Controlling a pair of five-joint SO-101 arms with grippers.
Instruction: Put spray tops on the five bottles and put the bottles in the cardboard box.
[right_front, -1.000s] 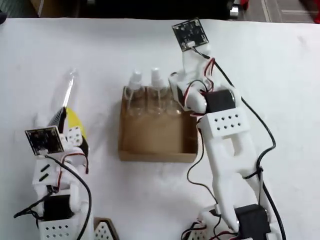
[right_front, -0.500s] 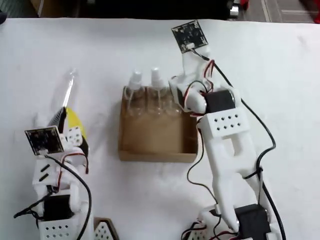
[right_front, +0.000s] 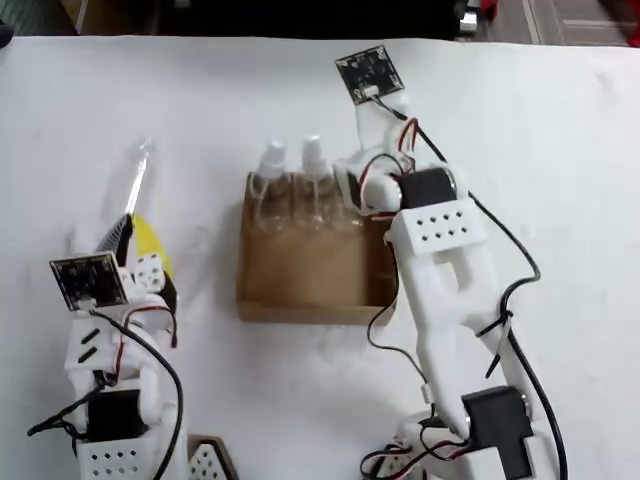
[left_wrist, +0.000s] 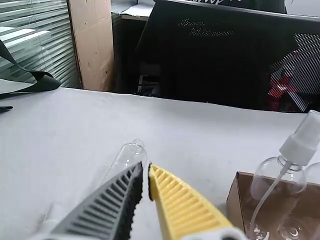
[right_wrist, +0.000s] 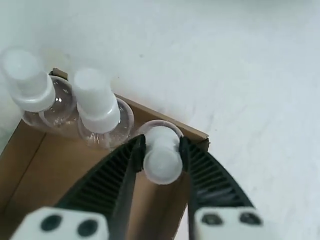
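The cardboard box (right_front: 315, 312) sits mid-table. Two clear bottles with white spray tops (right_front: 272, 160) (right_front: 313, 155) stand along its far wall. My right gripper (right_wrist: 160, 150) reaches into the far right corner of the box (right_wrist: 200, 134), shut on the white spray top (right_wrist: 161, 162) of a third bottle; beside it stand the other two bottles (right_wrist: 30, 95) (right_wrist: 97, 112). My left gripper (left_wrist: 145, 174) is shut with nothing in it, low over the table left of the box (left_wrist: 245, 192). Just beyond its tips lies a clear bottle (left_wrist: 127, 155) (right_front: 135, 180) without a top.
A black chair (left_wrist: 225, 55) stands past the table's far edge. A small brown and white part (right_front: 208, 458) lies at the near edge by the left arm's base. White tabletop stretches left and right of the box.
The right arm has swung slightly to the left over the box's far right corner, still holding the spray top. The left arm has stayed still.
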